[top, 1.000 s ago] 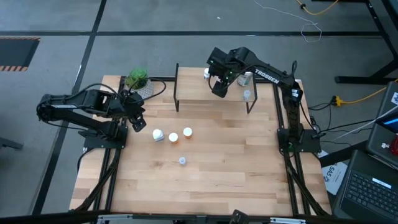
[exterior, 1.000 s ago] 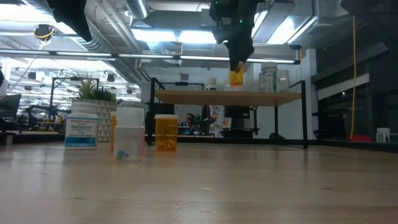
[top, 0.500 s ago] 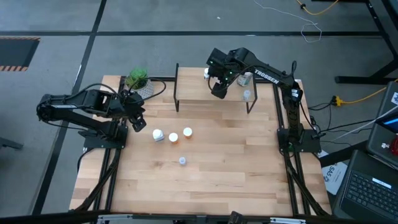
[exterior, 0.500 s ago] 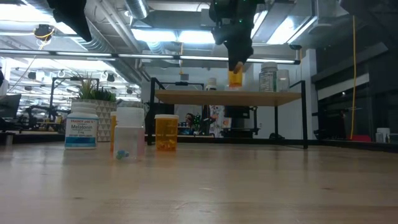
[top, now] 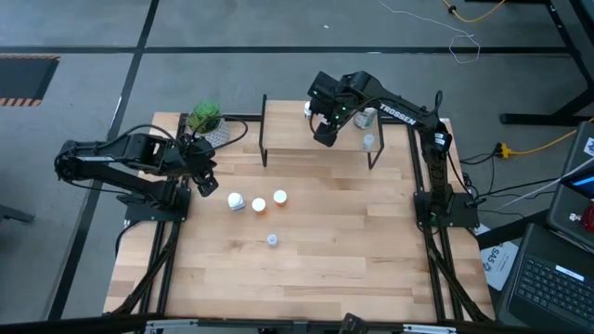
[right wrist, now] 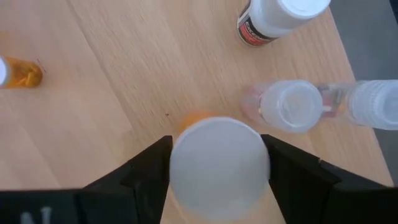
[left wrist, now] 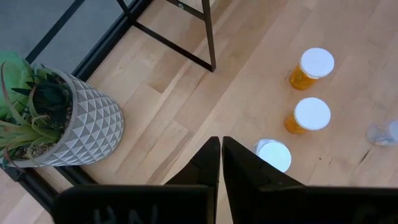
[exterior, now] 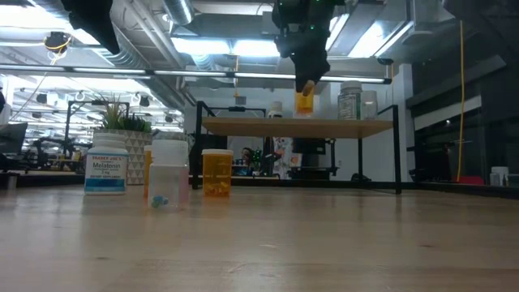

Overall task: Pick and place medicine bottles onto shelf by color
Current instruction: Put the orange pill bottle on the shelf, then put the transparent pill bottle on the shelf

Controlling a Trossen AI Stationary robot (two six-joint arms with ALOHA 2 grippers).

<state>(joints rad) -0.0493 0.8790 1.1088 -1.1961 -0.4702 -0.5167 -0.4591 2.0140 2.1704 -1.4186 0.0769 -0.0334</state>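
Low view shows the right gripper (exterior: 305, 83) part open around a small orange cylindrical medicine bottle (exterior: 305, 100), white-capped, just beneath it and resting on the light-wood shelf (exterior: 298, 126) directly below.

The shelf (top: 320, 139) has bare board on its plant-side half; bottles (right wrist: 292, 106) crowd its far end. On the table (top: 306, 269), four bottles (top: 258, 202) stand before the shelf, with open wood beyond them.
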